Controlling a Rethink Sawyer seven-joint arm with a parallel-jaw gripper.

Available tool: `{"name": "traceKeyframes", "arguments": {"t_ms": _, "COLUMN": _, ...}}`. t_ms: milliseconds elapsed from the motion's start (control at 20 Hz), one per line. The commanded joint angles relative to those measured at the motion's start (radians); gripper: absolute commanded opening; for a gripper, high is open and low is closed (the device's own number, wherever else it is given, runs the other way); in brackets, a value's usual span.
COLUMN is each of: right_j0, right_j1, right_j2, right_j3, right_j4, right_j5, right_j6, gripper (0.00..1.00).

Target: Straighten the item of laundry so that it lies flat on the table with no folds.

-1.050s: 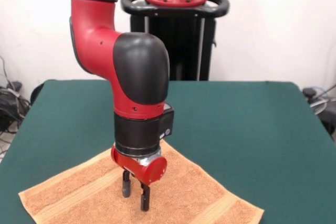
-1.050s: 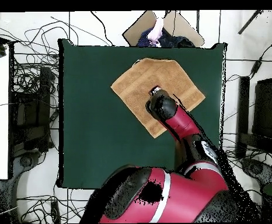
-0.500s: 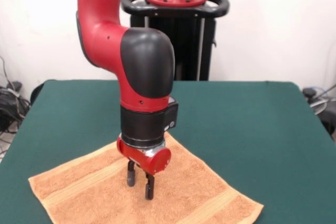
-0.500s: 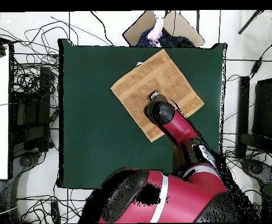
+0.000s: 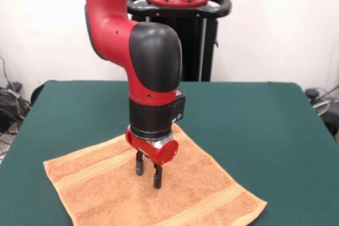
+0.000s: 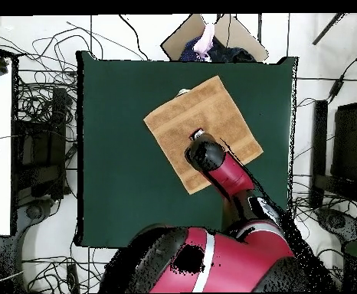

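Towel (image 5: 175,199) lies spread on the green table (image 5: 254,125), in the half nearer the front camera, turned on the diagonal so one corner points toward the pedestal side; in the overhead view the towel (image 6: 174,130) sits toward the top middle of the table (image 6: 112,153), well clear of the left and right edges.

Arm comes down over the cloth's middle; gripper (image 5: 149,171) points straight down with its two dark fingers (image 5: 157,175) fully open, nothing pinched between them that you can see; the tips are at or just above the pile, and you cannot tell from either view whether they touch.

Progress, as a judgement: the straightening looks nearly or wholly done; the cloth reads as a single layer, four edges roughly straight, border bands running unbroken along two sides, no doubled-over flap in view; a small pale tab, probably the care label (image 6: 183,93), shows partway along the upper-left edge from above.

What you cannot confirm: the patch directly under the wrist is hidden in both views, so a small ruck there is possible; the near corner runs off the bottom of the front view, though the overhead shows all four corners on the table.

What is left, likely: lift clear without dragging the pile; check the hidden middle; press out any ripple if one shows.
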Motion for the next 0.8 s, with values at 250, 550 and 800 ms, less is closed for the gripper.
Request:
{"name": "traceKeyframes", "arguments": {"t_ms": 250, "right_j0": 0.014, "right_j1": 0.123, "right_j2": 0.015, "right_j3": 0.299, "right_j4": 0.081, "right_j5": 0.213, "right_j6": 0.289, "gripper": 1.0}}
{"name": "traceKeyframes", "arguments": {"t_ms": 550, "right_j0": -0.033, "right_j1": 0.118, "right_j2": 0.059, "right_j3": 0.354, "right_j4": 0.109, "right_j5": 0.179, "right_j6": 0.281, "gripper": 1.0}}
{"name": "traceKeyframes", "arguments": {"t_ms": 800, "right_j0": -0.054, "right_j1": 0.116, "right_j2": 0.083, "right_j3": 0.396, "right_j4": 0.13, "right_j5": 0.134, "right_j6": 0.294, "gripper": 1.0}}
